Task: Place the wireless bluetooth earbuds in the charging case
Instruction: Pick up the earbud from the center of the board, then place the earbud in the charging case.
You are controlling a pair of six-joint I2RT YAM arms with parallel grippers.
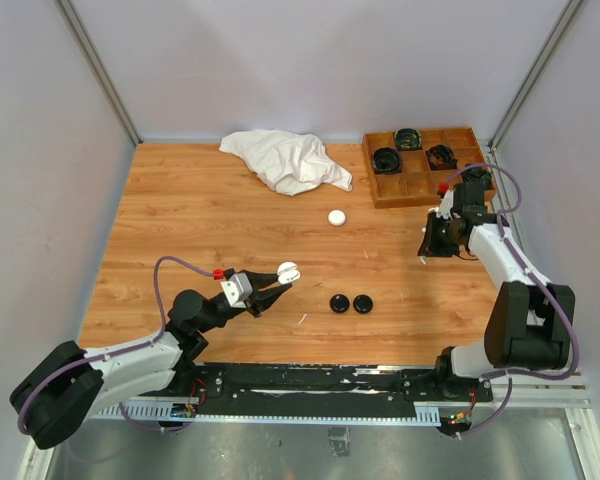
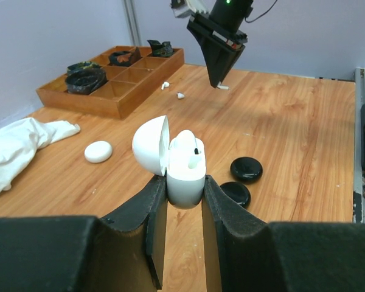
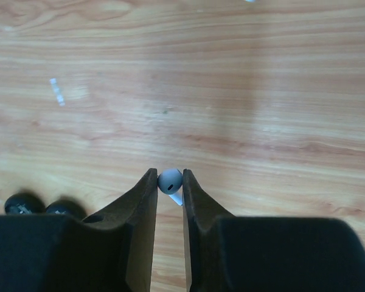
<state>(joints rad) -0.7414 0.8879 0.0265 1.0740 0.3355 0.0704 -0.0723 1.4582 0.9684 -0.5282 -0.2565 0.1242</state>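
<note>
My left gripper (image 1: 277, 289) is shut on the base of a white charging case (image 2: 185, 176) and holds it above the table. The case's lid is open to the left, and one white earbud (image 2: 192, 155) sits in it. The case also shows in the top view (image 1: 288, 271). My right gripper (image 3: 169, 176) is shut on a white earbud (image 3: 170, 181), pinched by its round head just above the wood. In the top view this gripper (image 1: 432, 248) points down at the right, in front of the tray. Two loose white earbuds (image 2: 165, 85) (image 2: 180, 95) lie near the tray.
A closed white case (image 1: 336, 217) lies mid-table. Two black round cases (image 1: 339, 302) (image 1: 362, 302) lie near the front. A wooden divided tray (image 1: 420, 186) with coiled black items stands at the back right. A white cloth (image 1: 285, 160) lies at the back.
</note>
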